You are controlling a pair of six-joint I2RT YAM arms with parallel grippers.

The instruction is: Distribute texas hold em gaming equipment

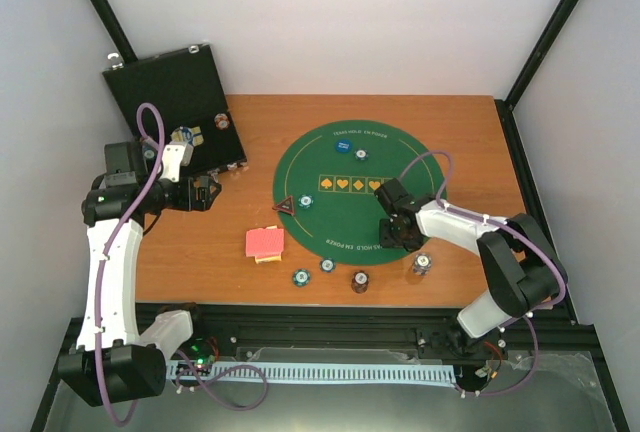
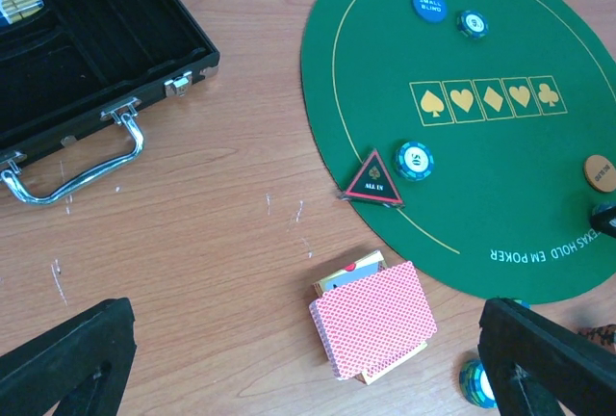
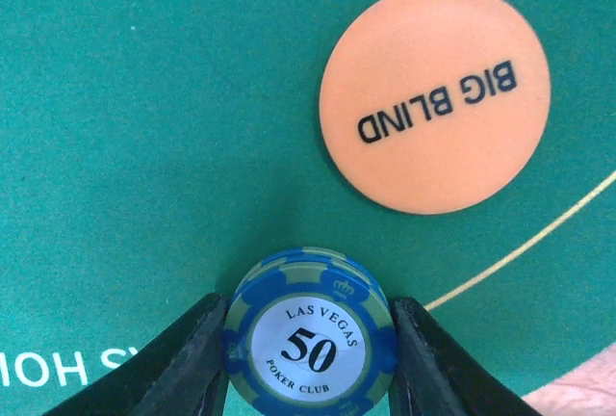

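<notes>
- The right gripper (image 3: 310, 341) is being kept closed on a blue striped "50" poker chip (image 3: 310, 325), which is being pinched at its rim by both fingers, face towards the wrist camera.
- Whether that chip is touching the green felt mat (image 3: 144, 146) under the gripper cannot be told.
- Ahead of the right fingers and a little to one side, the orange "BIG BLIND" button (image 3: 435, 96) is lying flat on the mat, apart from the chip.
- The left gripper (image 2: 308, 366) is being held wide open, with nothing gripped.
- Just ahead of it, between the lines of its two fingers (image 2: 72, 363), the stack of red-backed playing cards (image 2: 373, 320) is resting on the wooden table (image 2: 212, 243) (untouched by either finger).
- Farther ahead, the dark triangular "ALL IN" marker (image 2: 373, 180) is lying at the mat's edge, with a teal chip (image 2: 415, 160) just beside it.
- Farthest ahead, the blue "SMALL BLIND" button (image 2: 429, 4) is lying next to another teal chip (image 2: 472, 23).
- Off to the left gripper's far left, the open black case (image 2: 87, 60) is standing on the table.
</notes>
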